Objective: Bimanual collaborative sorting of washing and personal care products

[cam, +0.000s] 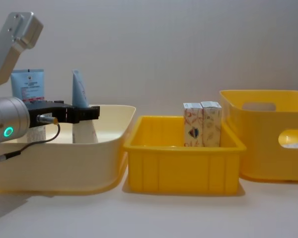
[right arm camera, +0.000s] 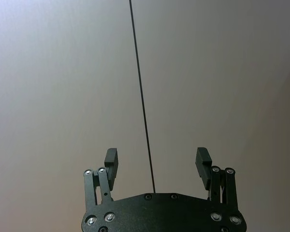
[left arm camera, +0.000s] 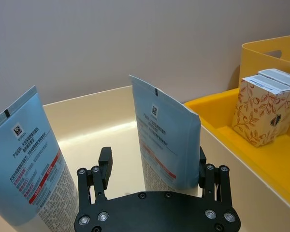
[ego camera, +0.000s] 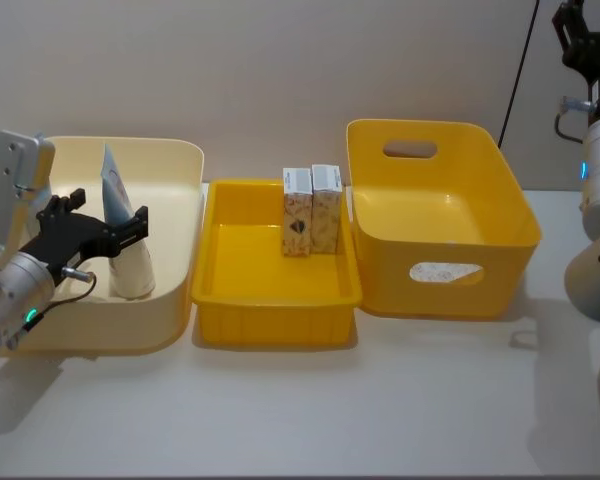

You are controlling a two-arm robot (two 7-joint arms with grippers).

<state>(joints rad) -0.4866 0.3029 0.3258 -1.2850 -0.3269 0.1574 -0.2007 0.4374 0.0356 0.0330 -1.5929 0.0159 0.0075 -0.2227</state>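
Observation:
A light-blue squeeze tube (left arm camera: pixel 166 140) stands upright in the cream bin (ego camera: pixel 175 170), cap end down. My left gripper (left arm camera: pixel 154 164) is open around it, one finger on each side, and reaches over the bin's left part (ego camera: pixel 115 222). Another tube (left arm camera: pixel 26 164) stands beside it, closer to the bin's left wall. Two white-beige cartons with orange pattern (ego camera: pixel 298 215) (ego camera: pixel 327 210) stand side by side at the back of the shallow yellow tray (ego camera: pixel 270 295). My right gripper (right arm camera: pixel 157 162) is open and empty, held high at the right, facing the wall.
A deep yellow bin (ego camera: pixel 445 235) with handle cutouts stands right of the tray. The three containers sit in a row on the white table (ego camera: pixel 310 410). A thin black cable (right arm camera: pixel 141 96) hangs on the wall behind.

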